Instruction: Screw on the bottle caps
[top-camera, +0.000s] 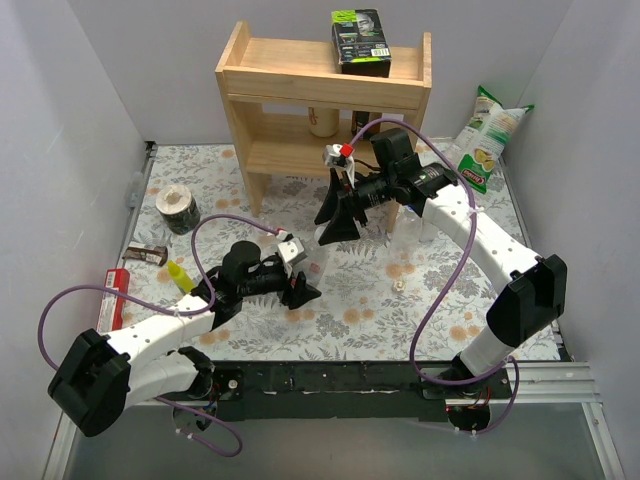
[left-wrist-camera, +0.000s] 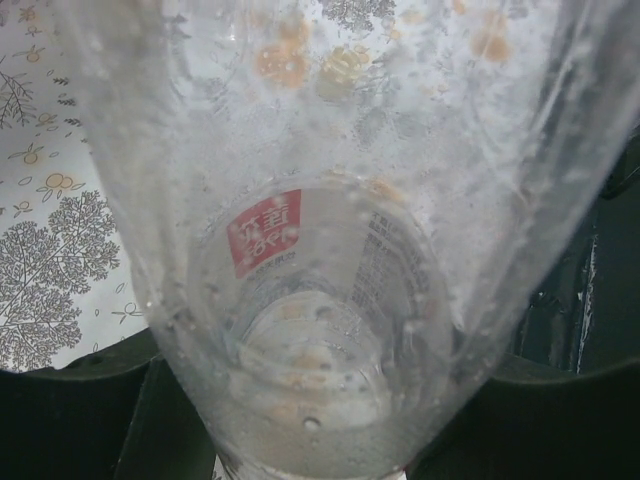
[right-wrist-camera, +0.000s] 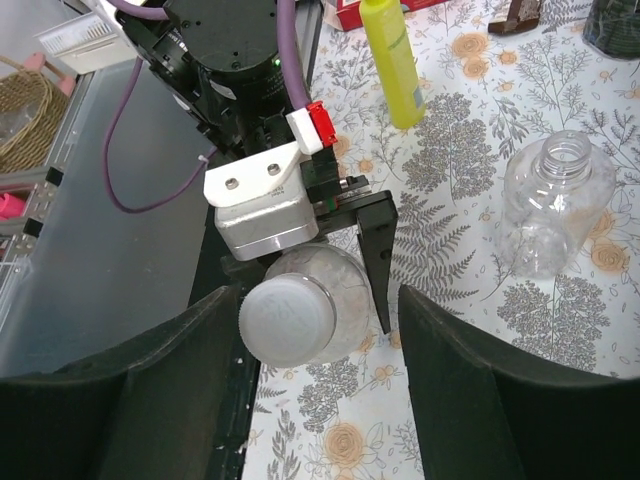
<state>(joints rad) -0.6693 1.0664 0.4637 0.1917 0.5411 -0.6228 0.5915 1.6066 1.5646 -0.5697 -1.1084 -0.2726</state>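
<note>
A clear bottle fills the left wrist view, and my left gripper is shut on its body. From above, the left gripper holds it above the floral table. A white cap sits on this bottle's neck. My right gripper hangs over it, open, its fingers standing apart on either side of the cap; the cap lies close to the left finger. The top view shows the right gripper pointing left just behind the left one. A second clear bottle stands uncapped nearby.
A wooden shelf with a black box stands at the back. A snack bag leans at the right. A tape roll, a yellow bottle and a red box lie at the left. A small pale cap lies mid-table.
</note>
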